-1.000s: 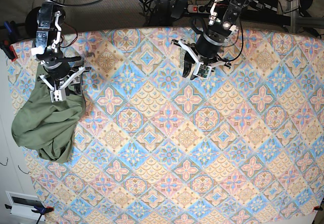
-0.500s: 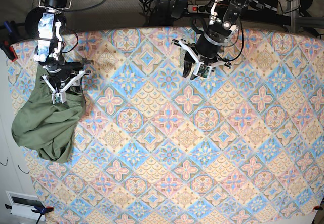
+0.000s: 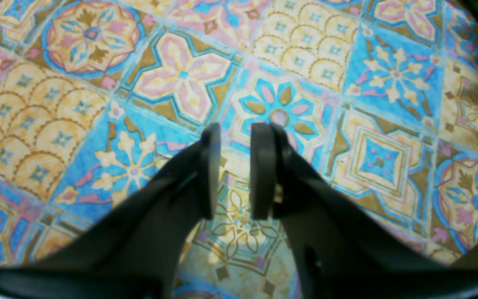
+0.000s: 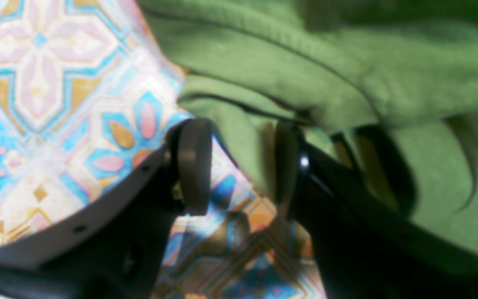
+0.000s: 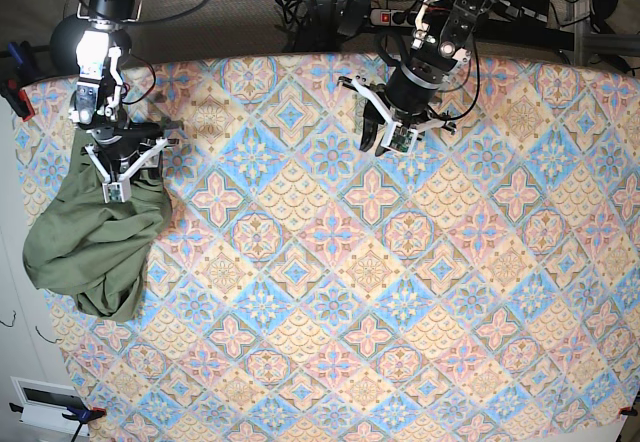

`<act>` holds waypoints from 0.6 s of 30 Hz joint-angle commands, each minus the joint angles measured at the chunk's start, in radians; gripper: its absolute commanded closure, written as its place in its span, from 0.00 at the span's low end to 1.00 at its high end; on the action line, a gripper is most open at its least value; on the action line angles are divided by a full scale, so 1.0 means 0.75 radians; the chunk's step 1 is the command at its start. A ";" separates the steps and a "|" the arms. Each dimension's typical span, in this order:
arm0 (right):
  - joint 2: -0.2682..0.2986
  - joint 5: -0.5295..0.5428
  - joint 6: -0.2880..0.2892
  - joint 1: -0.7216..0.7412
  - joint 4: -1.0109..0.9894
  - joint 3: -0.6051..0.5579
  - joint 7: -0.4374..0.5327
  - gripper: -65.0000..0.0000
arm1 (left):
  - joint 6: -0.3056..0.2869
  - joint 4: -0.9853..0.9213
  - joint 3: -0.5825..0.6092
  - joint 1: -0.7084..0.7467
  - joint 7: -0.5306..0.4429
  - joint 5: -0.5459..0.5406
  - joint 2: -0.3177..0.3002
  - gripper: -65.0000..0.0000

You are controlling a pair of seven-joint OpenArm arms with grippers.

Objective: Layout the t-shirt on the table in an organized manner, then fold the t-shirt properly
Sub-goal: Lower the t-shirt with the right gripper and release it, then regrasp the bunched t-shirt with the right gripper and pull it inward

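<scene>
Currently, the t-shirt (image 5: 90, 237) is bunched at the counter (image 5: 400, 292) edge. Right gripper (image 4: 239, 166) jaws are held apart, straddling its hem. Left gripper (image 3: 235, 174) jaws are parted slightly, holding nothing.

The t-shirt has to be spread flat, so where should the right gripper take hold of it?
Judging from the pictures, grip the t-shirt at its upper edge, the fold nearest the right gripper, coming from above. That edge lies on the table, while the rest is a bunched heap at the table's side.

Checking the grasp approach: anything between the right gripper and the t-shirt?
Nothing visible. The right gripper is open right at the edge of the bunched t-shirt, one finger already over the fabric, the other over bare table.
</scene>
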 commanded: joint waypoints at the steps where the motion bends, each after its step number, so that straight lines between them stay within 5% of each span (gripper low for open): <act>1: 0.019 0.014 0.001 0.014 0.018 0.008 0.021 0.63 | -0.001 0.025 -0.002 -0.002 -0.028 -0.008 0.000 0.80; 6: 0.017 0.014 0.001 0.014 0.018 0.006 0.021 0.64 | -0.001 0.025 -0.002 -0.002 -0.028 -0.008 0.000 0.80; 13: -0.034 0.020 0.008 0.016 0.058 -0.119 0.021 0.96 | -0.001 0.025 -0.002 -0.002 -0.028 -0.010 0.000 0.80; 18: -0.032 0.020 0.008 0.042 0.241 -0.299 0.021 0.99 | -0.001 0.027 -0.004 -0.002 -0.028 -0.002 -0.002 0.80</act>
